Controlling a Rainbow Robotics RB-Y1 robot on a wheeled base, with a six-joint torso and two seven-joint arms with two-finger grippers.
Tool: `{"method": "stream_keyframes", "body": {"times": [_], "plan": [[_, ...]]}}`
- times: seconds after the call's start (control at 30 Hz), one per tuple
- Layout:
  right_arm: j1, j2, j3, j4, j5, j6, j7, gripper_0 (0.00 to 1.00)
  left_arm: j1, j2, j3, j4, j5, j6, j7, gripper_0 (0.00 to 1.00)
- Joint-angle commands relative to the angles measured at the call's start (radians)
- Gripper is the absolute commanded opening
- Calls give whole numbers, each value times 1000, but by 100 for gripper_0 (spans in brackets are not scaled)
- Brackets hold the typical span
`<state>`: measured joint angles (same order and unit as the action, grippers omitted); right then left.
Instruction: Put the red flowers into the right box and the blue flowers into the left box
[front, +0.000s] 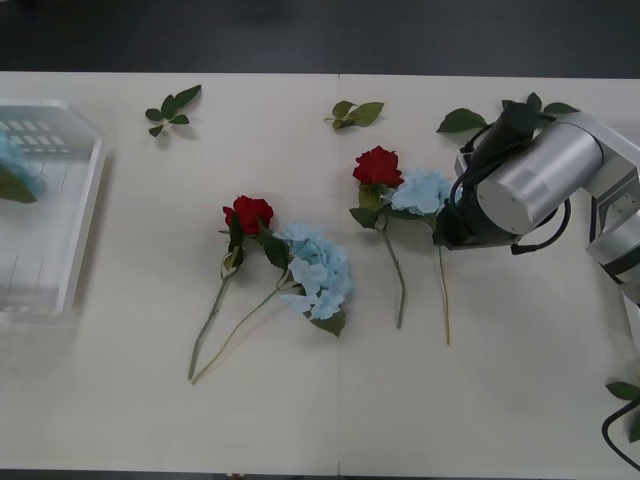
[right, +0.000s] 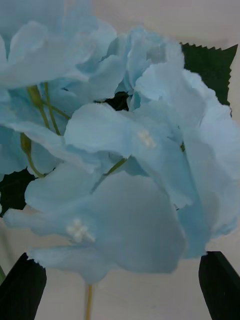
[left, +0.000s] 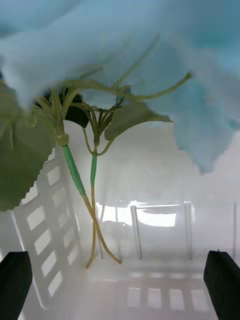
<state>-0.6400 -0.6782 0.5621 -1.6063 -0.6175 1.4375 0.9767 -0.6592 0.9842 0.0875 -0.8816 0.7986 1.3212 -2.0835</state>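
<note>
Two red flowers lie on the table, one (front: 250, 212) at centre and one (front: 377, 166) to its right. Beside each lies a blue flower: one (front: 318, 270) at centre, one (front: 422, 190) right of it. My right gripper (right: 120, 260) hangs open just over that right blue flower (right: 125, 150), a black finger on either side and nothing gripped. The left box (front: 85, 215) stands at the table's left edge with a blue flower (front: 10, 165) inside. My left gripper (left: 120, 265) is open inside the left box (left: 160, 295), with blue flowers (left: 150, 50) and their stems close before it. The right box is at the right edge, mostly hidden behind my right arm.
Loose green leaf sprigs lie along the table's far side (front: 172, 108), (front: 357, 112), (front: 460, 120). My right arm's silver wrist (front: 535, 180) reaches in from the right edge. Another leaf (front: 625, 390) and a black cable sit at the near right corner.
</note>
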Motion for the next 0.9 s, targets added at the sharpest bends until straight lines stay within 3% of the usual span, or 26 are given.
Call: {"method": "stream_keyframes", "body": {"times": [0.03, 0.4, 0.63, 0.9], "plan": [[-3, 9, 25, -23, 39, -15, -15, 89, -3, 18, 84, -92, 22, 108, -26, 100], [3, 77, 30, 94, 84, -97, -3, 88, -2, 19, 89, -261, 266, 362, -13, 100], [3, 106, 30, 152, 101, -152, 2, 88, 50, 31, -26, -424, 424, 352, 34, 100], [0, 127, 30, 183, 111, -177, 11, 89, 199, 33, -123, -775, 462, 230, 243, 100]]}}
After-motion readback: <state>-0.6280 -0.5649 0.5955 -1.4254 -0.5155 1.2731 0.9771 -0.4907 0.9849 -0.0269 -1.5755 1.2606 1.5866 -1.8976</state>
